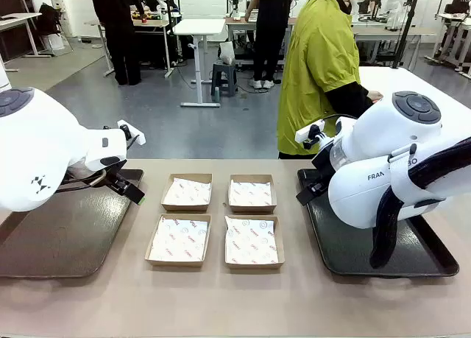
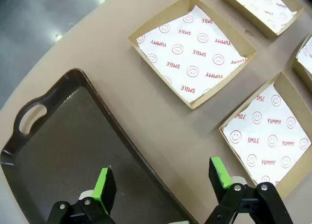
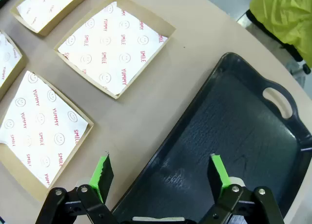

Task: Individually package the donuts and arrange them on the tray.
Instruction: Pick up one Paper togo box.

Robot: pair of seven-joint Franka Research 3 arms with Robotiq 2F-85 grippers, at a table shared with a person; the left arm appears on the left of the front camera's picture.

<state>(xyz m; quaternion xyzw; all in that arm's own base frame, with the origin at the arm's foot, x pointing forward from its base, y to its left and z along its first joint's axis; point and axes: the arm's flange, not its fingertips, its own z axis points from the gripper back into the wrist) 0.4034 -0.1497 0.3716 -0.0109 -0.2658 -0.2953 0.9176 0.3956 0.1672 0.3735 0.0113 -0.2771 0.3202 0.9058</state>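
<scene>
The donuts are out of view. A dark brown tray (image 1: 66, 242) lies at the table's left and a black tray (image 1: 346, 253) at its right, both bare. My left gripper (image 2: 162, 181) hangs open above the brown tray's (image 2: 58, 151) inner edge, nothing between its green pads. Over the black tray's (image 3: 234, 131) inner edge my right gripper (image 3: 161, 176) is open too, and holds nothing.
Several shallow cardboard boxes (image 1: 187, 192) lined with printed paper sit in a square at the table's middle, between the trays. A person in a yellow-green jacket (image 1: 320, 65) stands at the far side, towards the right.
</scene>
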